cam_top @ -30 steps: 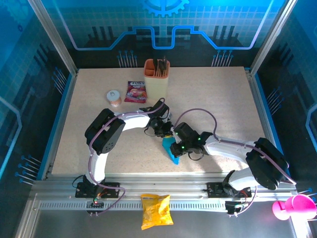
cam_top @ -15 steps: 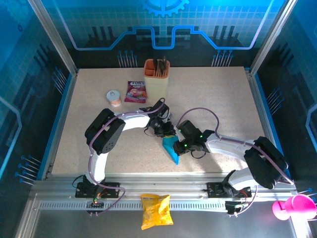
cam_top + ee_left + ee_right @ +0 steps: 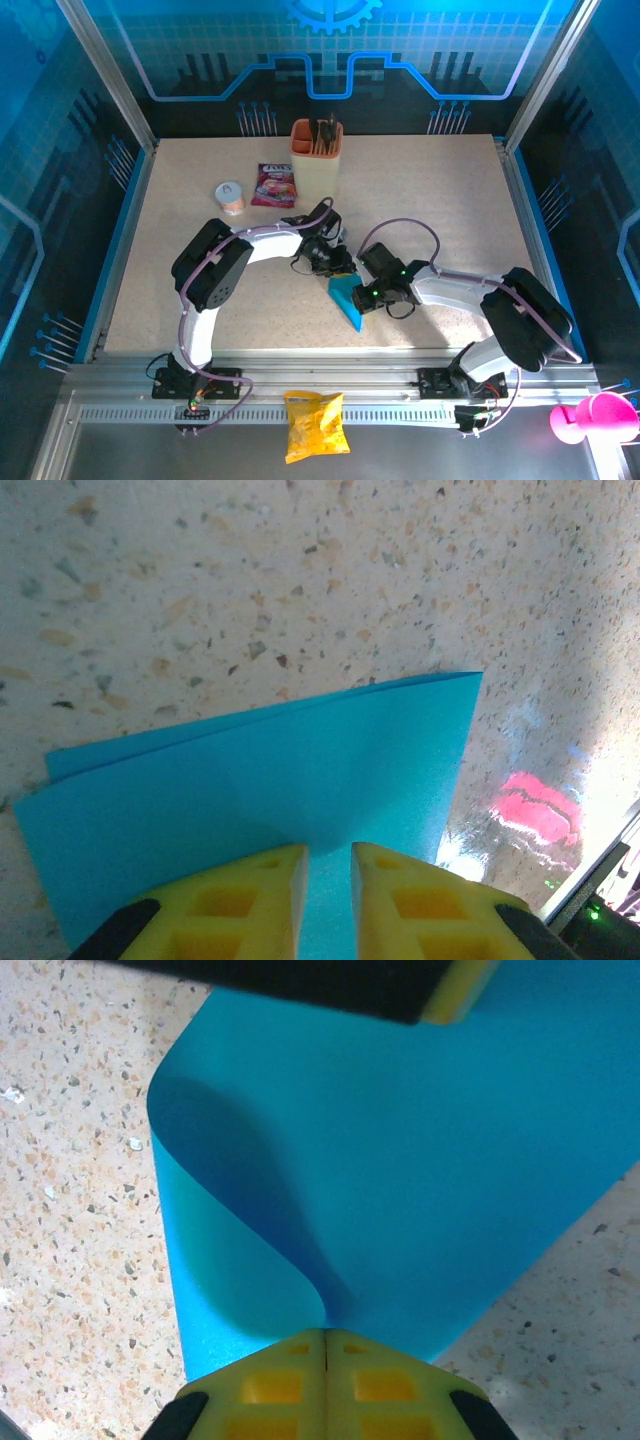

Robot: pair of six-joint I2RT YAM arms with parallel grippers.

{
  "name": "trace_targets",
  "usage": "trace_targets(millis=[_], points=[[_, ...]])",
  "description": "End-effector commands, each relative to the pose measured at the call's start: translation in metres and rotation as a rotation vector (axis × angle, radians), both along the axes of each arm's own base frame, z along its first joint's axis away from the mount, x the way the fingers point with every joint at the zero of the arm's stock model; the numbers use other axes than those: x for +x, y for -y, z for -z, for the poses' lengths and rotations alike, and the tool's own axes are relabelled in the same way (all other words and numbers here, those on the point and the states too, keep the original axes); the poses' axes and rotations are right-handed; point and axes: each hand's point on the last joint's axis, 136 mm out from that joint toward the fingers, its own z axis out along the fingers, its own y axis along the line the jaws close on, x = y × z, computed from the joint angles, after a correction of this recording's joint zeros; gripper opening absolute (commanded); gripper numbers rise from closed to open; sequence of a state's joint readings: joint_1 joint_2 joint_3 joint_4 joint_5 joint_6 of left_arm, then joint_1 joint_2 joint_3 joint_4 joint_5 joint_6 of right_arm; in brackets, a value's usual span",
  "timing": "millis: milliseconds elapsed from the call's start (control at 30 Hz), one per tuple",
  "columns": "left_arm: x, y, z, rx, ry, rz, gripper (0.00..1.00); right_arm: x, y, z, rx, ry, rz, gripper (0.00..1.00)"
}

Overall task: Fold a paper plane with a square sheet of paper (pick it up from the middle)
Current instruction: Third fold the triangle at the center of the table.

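Note:
The square sheet of paper (image 3: 348, 303), bright blue and folded to a pointed wedge, lies mid-table between both arms. In the left wrist view the paper (image 3: 300, 770) lies flat with layered edges. My left gripper (image 3: 328, 852) rests over its near part, yellow fingers a narrow gap apart, paper showing beneath and nothing pinched. From above, the left gripper (image 3: 338, 272) sits at the wedge's far end. My right gripper (image 3: 327, 1335) is shut on a flap of the paper (image 3: 420, 1160), which curls up off the lower layer into the fingertips. The right gripper (image 3: 360, 296) is at the wedge's right edge.
A beige cup (image 3: 316, 155) holding dark sticks stands at the back. A pink-purple packet (image 3: 275, 185) and a small round tub (image 3: 231, 197) lie to its left. A yellow snack bag (image 3: 315, 425) rests on the front rail. A pink object (image 3: 590, 415) sits at the bottom right.
My right gripper has drawn the pinched flap slightly down and right, and the wedge has shifted a little. The left fingers have narrowed slightly; the left arm has stayed put.

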State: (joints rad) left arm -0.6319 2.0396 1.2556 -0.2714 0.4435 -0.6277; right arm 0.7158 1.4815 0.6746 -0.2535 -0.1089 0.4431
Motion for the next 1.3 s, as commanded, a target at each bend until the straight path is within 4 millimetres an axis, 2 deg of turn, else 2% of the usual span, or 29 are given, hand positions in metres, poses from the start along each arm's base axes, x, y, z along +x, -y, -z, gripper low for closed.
trace_targets(millis=[0,367,767,867,1067,1167,1267], points=[[-0.009,-0.015,0.030,0.076,-0.048,-0.005,0.22,0.008,-0.003,-0.004,0.011,0.007,-0.003,0.00],[-0.010,-0.016,0.033,0.076,-0.054,-0.003,0.21,0.014,-0.002,-0.005,0.013,0.008,0.012,0.00],[-0.008,-0.016,0.029,0.070,-0.048,-0.008,0.20,0.005,0.004,0.011,-0.010,-0.033,0.020,0.00],[-0.001,-0.018,0.018,0.049,-0.030,-0.031,0.20,0.001,0.008,0.016,-0.019,-0.045,0.026,0.00],[0.019,-0.027,-0.028,-0.022,0.056,-0.094,0.23,-0.004,0.014,0.025,-0.038,-0.064,0.036,0.00],[0.016,-0.034,-0.047,-0.042,0.094,-0.107,0.26,-0.005,0.015,0.027,-0.042,-0.070,0.038,0.00],[0.004,-0.039,-0.057,-0.077,0.103,-0.122,0.27,-0.007,0.016,0.029,-0.045,-0.075,0.040,0.00]])
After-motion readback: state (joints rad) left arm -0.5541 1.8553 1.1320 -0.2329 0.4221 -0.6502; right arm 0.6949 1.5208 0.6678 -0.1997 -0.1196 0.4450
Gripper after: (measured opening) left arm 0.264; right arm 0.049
